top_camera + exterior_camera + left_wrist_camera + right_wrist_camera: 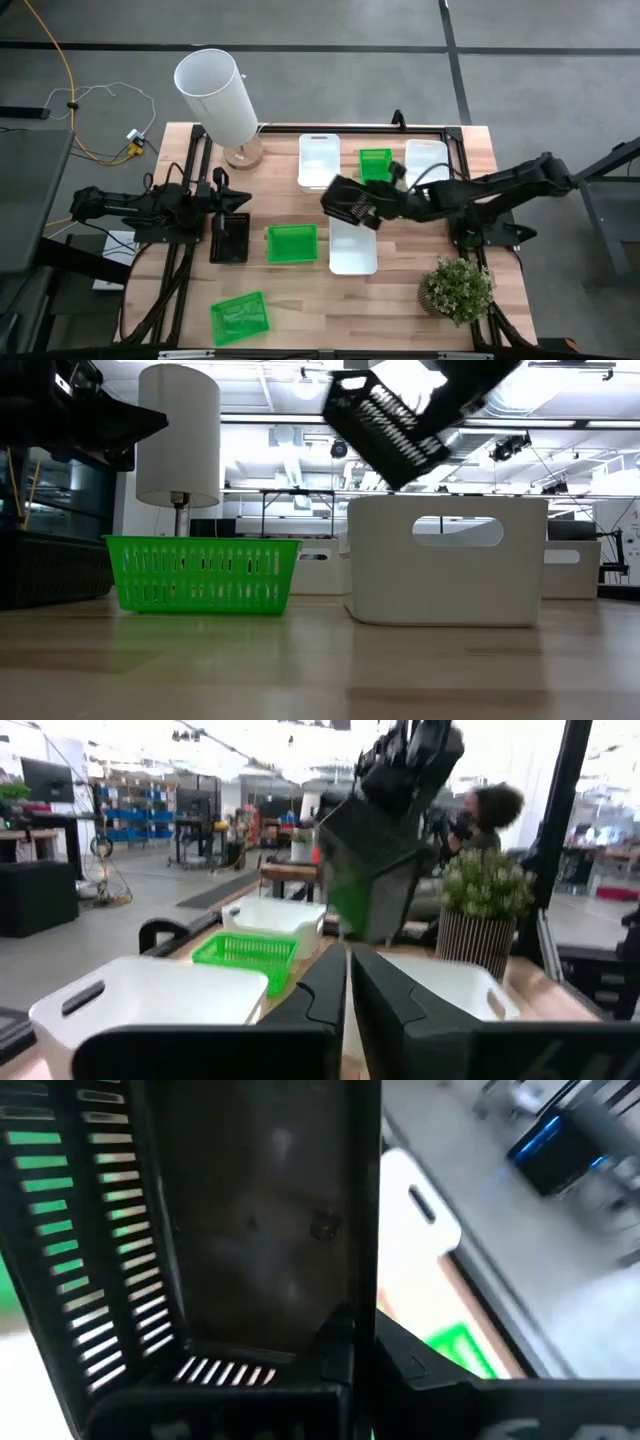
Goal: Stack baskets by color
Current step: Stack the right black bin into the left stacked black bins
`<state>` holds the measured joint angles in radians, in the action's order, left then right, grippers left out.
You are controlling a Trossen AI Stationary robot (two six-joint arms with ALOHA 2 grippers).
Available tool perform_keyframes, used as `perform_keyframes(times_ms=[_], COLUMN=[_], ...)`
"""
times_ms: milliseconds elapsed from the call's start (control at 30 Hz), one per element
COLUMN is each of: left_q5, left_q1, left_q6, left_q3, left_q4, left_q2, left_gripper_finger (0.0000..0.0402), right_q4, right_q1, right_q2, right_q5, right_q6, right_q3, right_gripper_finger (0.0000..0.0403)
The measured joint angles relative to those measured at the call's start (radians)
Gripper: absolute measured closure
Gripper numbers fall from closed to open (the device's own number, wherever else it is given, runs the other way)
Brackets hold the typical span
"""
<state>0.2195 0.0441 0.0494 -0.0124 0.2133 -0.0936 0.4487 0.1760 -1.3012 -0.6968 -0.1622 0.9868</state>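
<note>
Grey floor [520, 90], yellow cable [70, 80], bright ceiling lights [305, 388]

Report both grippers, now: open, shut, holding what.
Left gripper: shut, empty, above the black basket on the table.
Right gripper: shut on the lifted black basket, held over the white basket.

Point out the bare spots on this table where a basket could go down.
Bare wood lies between the bottom green basket and the plant, and beside the lamp base. The middle is crowded: white baskets, green basket.
</note>
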Motion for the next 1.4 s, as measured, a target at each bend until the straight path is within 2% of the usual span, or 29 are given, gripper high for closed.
perform_keyframes(times_ms=[267,500,600,700,767,867,1167,1400], left_q5=[0.024,0.045,0.125,0.177,0.190,0.245,0.469,0.600], left_q1=[-0.001,-0.087,-0.137,-0.181,-0.204,-0.230,-0.274,-0.275], left_q6=[0.002,0.078,0.034,-0.047,-0.094,-0.139,-0.150,-0.155], left_q3=[0.000,0.000,0.000,0.000,-0.003,-0.048,-0.247,-0.352], left_q4=[0.042,0.075,0.130,0.275,0.379,0.423,0.434,0.584], left_q2=[-0.043,-0.141,-0.197,-0.258,-0.305,-0.385,-0.735,-0.987], left_gripper_finger=[0.0350,0.0283,0.0250,0.0223,0.0208,0.0193,0.0189,0.0190], right_q4=[-0.580,-0.853,-0.896,-0.902,-0.905,-0.926,-0.982,-1.077], right_q1=[-0.066,-0.085,-0.088,-0.087,-0.086,-0.085,-0.070,-0.051], right_q2=[-0.196,-0.358,-0.385,-0.390,-0.388,-0.381,-0.381,-0.392], right_q5=[-0.091,-0.137,-0.124,-0.121,-0.134,-0.172,-0.319,-0.323], right_q6=[0.121,0.197,0.205,0.208,0.206,0.207,0.223,0.215], right_q3=[-0.021,-0.021,-0.021,-0.021,-0.021,-0.021,-0.021,-0.020], right_gripper_finger=[0.0403,0.0403,0.0403,0.0403,0.0403,0.0403,0.0403,0.0403])
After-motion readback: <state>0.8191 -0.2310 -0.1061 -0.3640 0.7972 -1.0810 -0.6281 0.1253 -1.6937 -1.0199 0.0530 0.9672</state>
